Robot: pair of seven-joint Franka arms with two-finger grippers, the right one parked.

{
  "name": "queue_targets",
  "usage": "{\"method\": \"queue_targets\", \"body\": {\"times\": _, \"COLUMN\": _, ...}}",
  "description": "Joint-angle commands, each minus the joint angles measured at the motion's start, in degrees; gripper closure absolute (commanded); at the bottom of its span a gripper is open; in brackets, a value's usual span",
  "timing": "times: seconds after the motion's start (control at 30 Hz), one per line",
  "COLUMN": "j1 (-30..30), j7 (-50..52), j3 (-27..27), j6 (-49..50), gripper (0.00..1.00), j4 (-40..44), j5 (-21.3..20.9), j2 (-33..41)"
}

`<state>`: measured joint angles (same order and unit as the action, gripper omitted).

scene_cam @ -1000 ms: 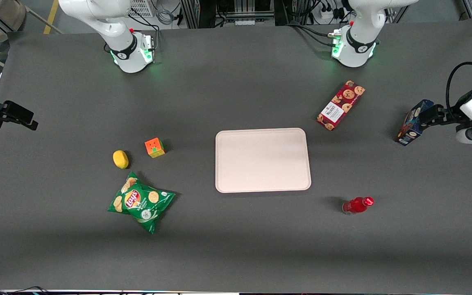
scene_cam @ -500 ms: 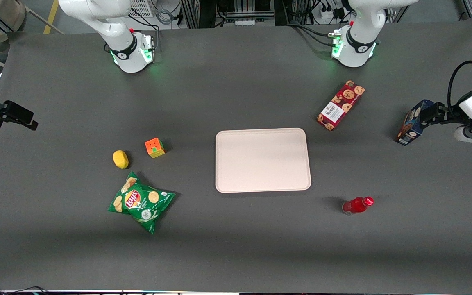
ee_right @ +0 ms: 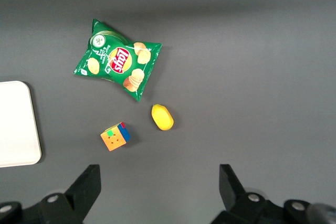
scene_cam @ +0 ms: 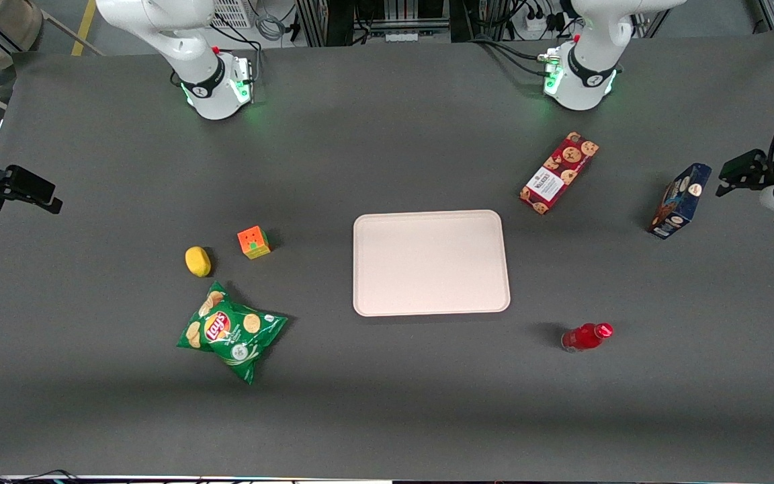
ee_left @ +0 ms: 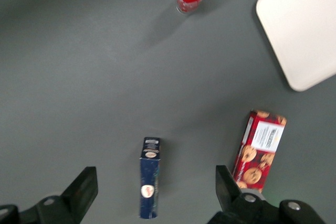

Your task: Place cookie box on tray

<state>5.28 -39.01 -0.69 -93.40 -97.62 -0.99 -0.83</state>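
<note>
The cookie box [scene_cam: 680, 200], a small navy carton with a white round logo, stands on edge on the table toward the working arm's end. The cream-white tray [scene_cam: 431, 262] lies flat mid-table with nothing on it. My left gripper [scene_cam: 729, 176] hovers beside the box, nearer the table's end, apart from it and open. In the left wrist view the cookie box [ee_left: 149, 177] shows between my widely spread fingers, touching neither; my gripper [ee_left: 156, 176] holds nothing. A corner of the tray [ee_left: 304, 24] shows there too.
A long red cookie-printed box [scene_cam: 560, 173] lies between the tray and the cookie box. A red bottle [scene_cam: 586, 336] stands nearer the camera than the tray. A puzzle cube [scene_cam: 254, 243], a lemon [scene_cam: 197, 261] and a green chips bag [scene_cam: 231, 333] lie toward the parked arm's end.
My gripper was on the cookie box; it has let go and drawn back toward the table's end. The box stays standing in the same spot.
</note>
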Motion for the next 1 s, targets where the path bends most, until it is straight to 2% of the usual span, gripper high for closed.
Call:
{"method": "queue_targets", "body": {"times": 0.0, "j1": -0.1, "j7": -2.1, "j3": -0.6, "j6": -1.0, "gripper": 0.0, "j4": -6.2, "j5": -0.8, "j2": 4.1}}
{"method": "queue_targets", "body": {"times": 0.13, "j1": 0.0, "j7": -2.2, "j3": -0.7, "j6": -4.2, "gripper": 0.0, "j4": -12.1, "j5": -2.5, "j2": 8.3}}
{"method": "queue_targets", "body": {"times": 0.5, "j1": 0.1, "j7": -2.8, "j3": -2.6, "j6": -13.5, "gripper": 0.0, "j4": -28.3, "j5": -4.1, "j2": 16.5}}
{"method": "queue_targets", "body": {"times": 0.6, "j1": 0.1, "j7": -4.5, "j3": -5.4, "j6": -16.5, "gripper": 0.0, "j4": -32.5, "j5": -4.1, "j2": 18.3}}
{"method": "queue_targets", "body": {"times": 0.77, "j1": 0.0, "j7": -14.3, "j3": -10.9, "j6": -20.9, "gripper": 0.0, "j4": -35.4, "j5": -4.1, "j2": 18.0}}
{"method": "queue_targets", "body": {"times": 0.97, "j1": 0.2, "j7": -15.0, "j3": -13.5, "j6": -25.2, "gripper": 0.0, "j4": -40.0, "j5": -4.1, "j2": 18.4}}
